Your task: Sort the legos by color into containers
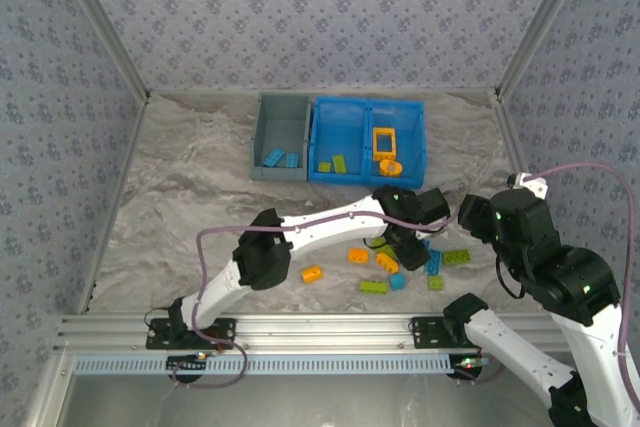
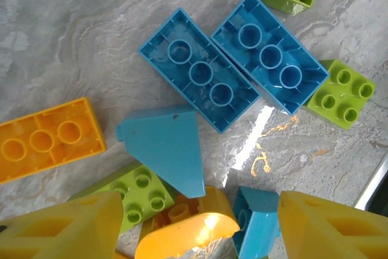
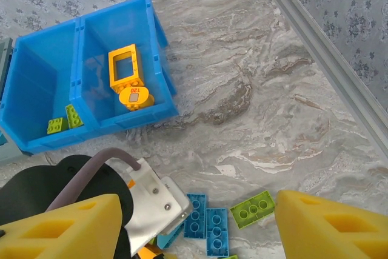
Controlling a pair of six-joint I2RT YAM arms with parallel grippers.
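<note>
Marbled table (image 1: 190, 197), patterned walls on three sides. Grey bin (image 1: 283, 127) sits far centre, with the blue bin (image 1: 367, 122) touching its right side. The grey bin holds two blue bricks (image 1: 281, 158). In the blue bin, the left compartment has two green bricks (image 1: 332, 164). The right compartment has the orange frame (image 1: 385, 139) with a rounded orange piece (image 1: 390, 166) just near of it.

Loose legos (image 1: 398, 280) lie clustered near centre-right, orange, green and blue mixed. One orange brick (image 1: 312, 273) lies apart on the left.

Left gripper (image 2: 200, 225) is low over the cluster, jaws spread. A rounded orange lego (image 2: 188, 232) and a blue piece (image 2: 254, 225) sit between the fingers; can't tell if either pad touches them. Past them in the left wrist view are a blue slope (image 2: 167, 150) and two upturned blue legos (image 2: 200, 80) lying side by side.

Right gripper (image 3: 197, 216) is above the table, right of the cluster, jaws spread wide. A green 2x4 (image 3: 254, 209) lies on the table below it.
</note>
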